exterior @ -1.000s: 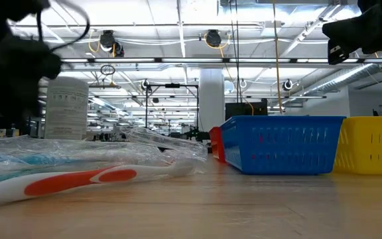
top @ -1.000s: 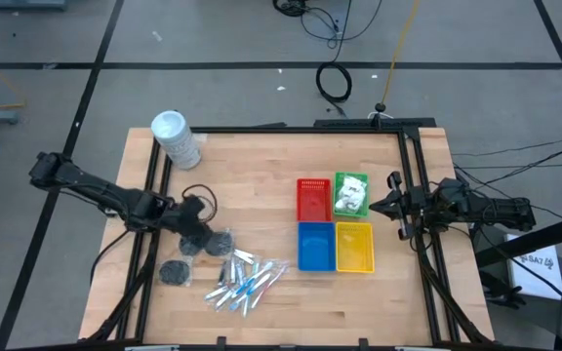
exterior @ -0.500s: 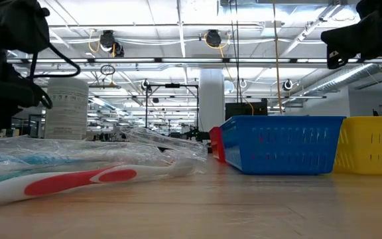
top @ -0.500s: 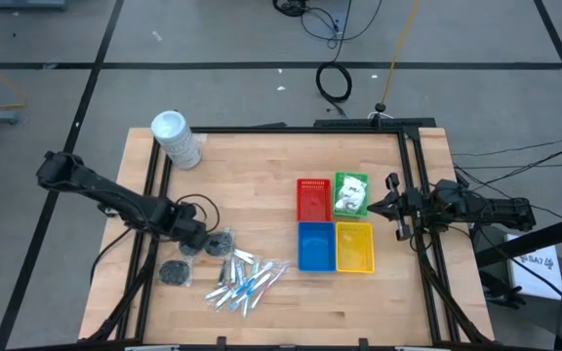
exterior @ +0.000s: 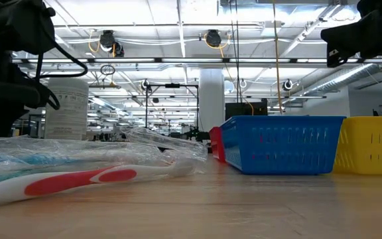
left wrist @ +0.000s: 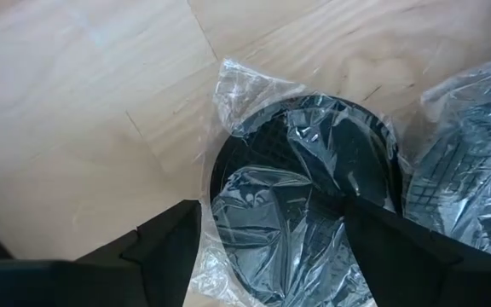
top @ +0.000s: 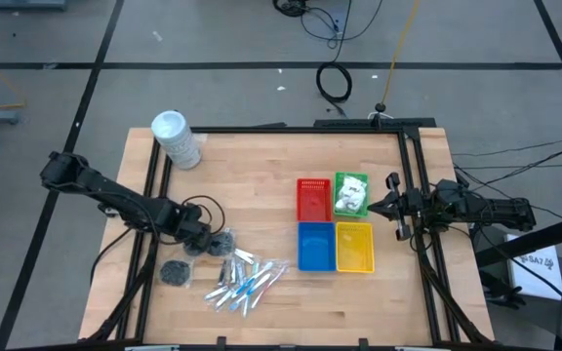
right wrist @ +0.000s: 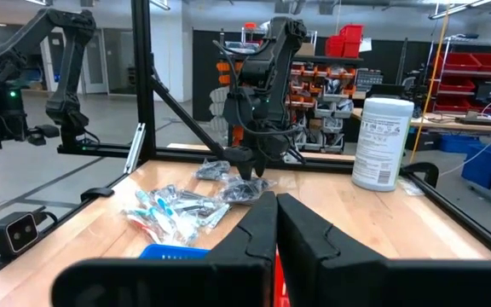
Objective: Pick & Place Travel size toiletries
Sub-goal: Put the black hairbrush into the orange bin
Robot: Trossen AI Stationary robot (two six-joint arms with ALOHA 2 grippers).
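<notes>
Three dark grey round bundles in clear wrap lie at the table's near left: one (top: 220, 241), one (top: 174, 272), and one (left wrist: 305, 196) under my left gripper (top: 195, 240). That gripper points down and is open, one finger on each side of that bundle (left wrist: 271, 207). A pile of clear-wrapped sticks (top: 247, 283) lies beside them on the table. White packets (top: 350, 195) lie in the green tray (top: 337, 178). My right gripper (top: 395, 207) waits shut above the table's right edge, holding nothing. My left gripper comes at the wrapped dark bundle from above, pointing down, with its open fingers (left wrist: 173, 243) on either side of it. The bundle lies flat on the table. Whether the fingertips touch the wrap (left wrist: 228, 94) I cannot tell.
A tall white tub (top: 176, 138) stands at the far left corner. Red (top: 313, 199), blue (top: 315, 246) and yellow (top: 354, 248) trays sit with the green one at centre right. Bare wood lies in the middle and along the near edge.
My left gripper has gone down and toward the table's near edge, onto the dark bundle, and has tipped to point straight down. Its fingers have stayed open. The bundles and sticks have not moved.
</notes>
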